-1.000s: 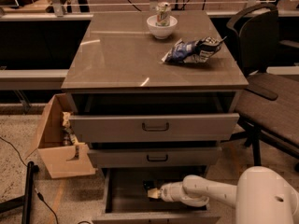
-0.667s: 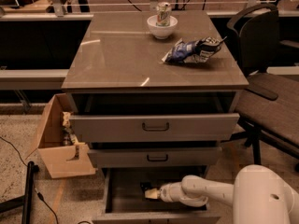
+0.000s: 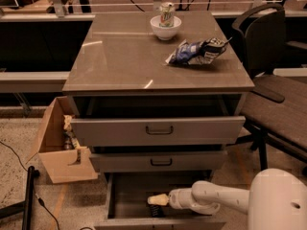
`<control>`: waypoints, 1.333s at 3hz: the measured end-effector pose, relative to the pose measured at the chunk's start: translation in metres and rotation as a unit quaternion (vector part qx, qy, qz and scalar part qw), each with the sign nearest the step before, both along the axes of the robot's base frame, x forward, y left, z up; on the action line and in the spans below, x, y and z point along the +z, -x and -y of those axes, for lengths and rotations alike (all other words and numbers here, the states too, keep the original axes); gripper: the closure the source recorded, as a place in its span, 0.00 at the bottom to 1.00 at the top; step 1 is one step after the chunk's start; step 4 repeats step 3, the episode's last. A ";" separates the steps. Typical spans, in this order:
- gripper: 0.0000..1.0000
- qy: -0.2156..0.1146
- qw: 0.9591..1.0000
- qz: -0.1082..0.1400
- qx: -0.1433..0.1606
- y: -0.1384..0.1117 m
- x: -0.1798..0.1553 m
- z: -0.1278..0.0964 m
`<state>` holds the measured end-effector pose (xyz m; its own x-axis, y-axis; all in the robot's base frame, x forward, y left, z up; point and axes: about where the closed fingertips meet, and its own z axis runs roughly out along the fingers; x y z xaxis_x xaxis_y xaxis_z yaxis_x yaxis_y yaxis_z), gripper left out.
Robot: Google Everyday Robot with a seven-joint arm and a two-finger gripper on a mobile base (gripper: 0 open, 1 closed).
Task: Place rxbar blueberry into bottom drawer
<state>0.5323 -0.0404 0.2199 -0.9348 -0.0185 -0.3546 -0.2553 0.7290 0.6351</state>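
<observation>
The bottom drawer (image 3: 125, 190) of the grey cabinet is pulled out, its dark inside showing. My gripper (image 3: 156, 201), cream-tipped on a white arm that comes in from the lower right, is inside this drawer, low over its floor near the front. A small dark shape (image 3: 154, 210) lies just under the gripper's tip; it may be the rxbar blueberry, but I cannot tell, nor whether the gripper holds it.
The top drawer (image 3: 158, 130) and middle drawer (image 3: 158, 162) also stand partly out above the arm. On the cabinet top are a blue-and-white chip bag (image 3: 195, 51) and a white bowl (image 3: 165, 27) holding a can. A cardboard box (image 3: 60, 150) stands at left, a chair (image 3: 268, 66) at right.
My gripper has shifted slightly right inside the bottom drawer. The small dark shape has moved toward the drawer's front; everything else has stayed put.
</observation>
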 end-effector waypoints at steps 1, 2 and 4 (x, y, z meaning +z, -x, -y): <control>0.52 0.013 0.999 0.015 -0.044 0.014 0.043 0.027; 0.74 0.020 0.994 0.047 -0.096 0.038 0.093 0.058; 0.76 0.020 0.992 0.047 -0.114 0.054 0.099 0.074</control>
